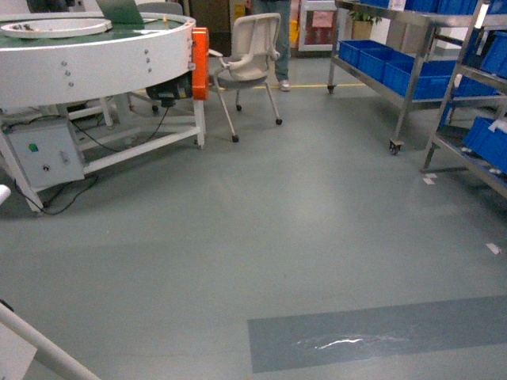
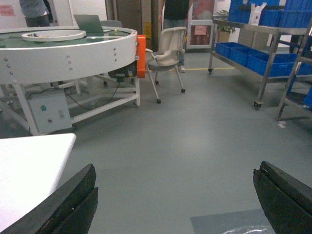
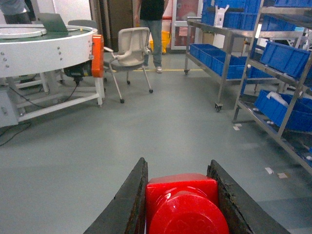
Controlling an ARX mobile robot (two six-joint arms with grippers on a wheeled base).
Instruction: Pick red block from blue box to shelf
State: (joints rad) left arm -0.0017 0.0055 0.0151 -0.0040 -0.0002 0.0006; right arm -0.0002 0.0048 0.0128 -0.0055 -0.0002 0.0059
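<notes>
Fingers of the right gripper (image 3: 183, 204), seen at the bottom centre of the right wrist view, pinch the red block (image 3: 183, 200) between their dark inner faces; the block's round stud faces the camera. Fingers of the left gripper (image 2: 178, 204) stand spread wide at the lower corners of the left wrist view, with only floor (image 2: 195, 161) between them.

Handling, as a judgement: the block looks like hard, glossy moulded plastic, so it is probably light, stiff and not fragile, but slick. The present hold on two opposite flat sides seems the sound one; a grip on the rounded stud would likely slip. A light, steady squeeze should suffice.

Location: the block is held in the air above the grey floor, away from any box; no turquoise box appears in any view. The shelf (image 3: 273, 73), a steel rack with tiers of blue crates (image 3: 285, 58), stands at the right of the right wrist view and the upper right of the head view, well apart from the block. A round white conveyor (image 1: 95, 55) with an orange end panel (image 1: 200, 63) fills the upper left of the head view, a pale chair (image 1: 249, 55) beside it. A white worktop (image 2: 29, 165) corner shows at lower left of the left wrist view.

Writing: no brand, label or legible text can be made out.
</notes>
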